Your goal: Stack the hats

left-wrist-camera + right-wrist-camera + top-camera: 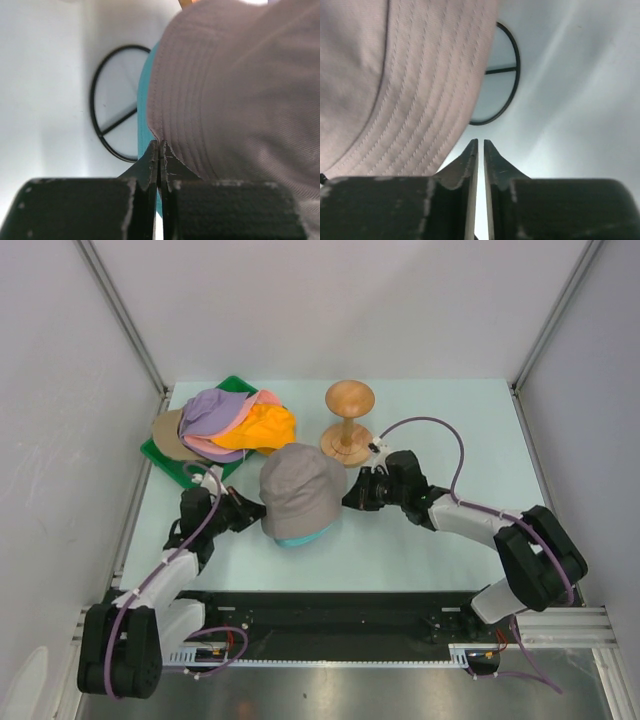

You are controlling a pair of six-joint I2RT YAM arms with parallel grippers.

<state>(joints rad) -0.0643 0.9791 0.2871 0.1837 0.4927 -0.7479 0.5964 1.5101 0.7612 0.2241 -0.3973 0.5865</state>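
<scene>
A grey bucket hat [300, 490] sits over a teal hat [297, 540], of which only a sliver shows at the near edge. My left gripper [250, 512] is at the grey hat's left brim. In the left wrist view the left gripper [161, 145] is shut, with the brim's edge [165, 135] running into the tips. My right gripper [352, 495] is at the hat's right side. In the right wrist view the right gripper [481, 142] is shut to a thin empty slit, beside the brim [420, 110]. Lavender [215, 410], pink [262, 400] and orange [262, 428] hats and a tan cap [168, 435] lie piled at the back left.
The pile lies on a green tray [165, 458]. A wooden hourglass-shaped stand [348, 420] is upright just behind my right gripper. A black wire ring stand [112, 105] shows beneath the hats, also in the right wrist view [505, 75]. White walls enclose the table.
</scene>
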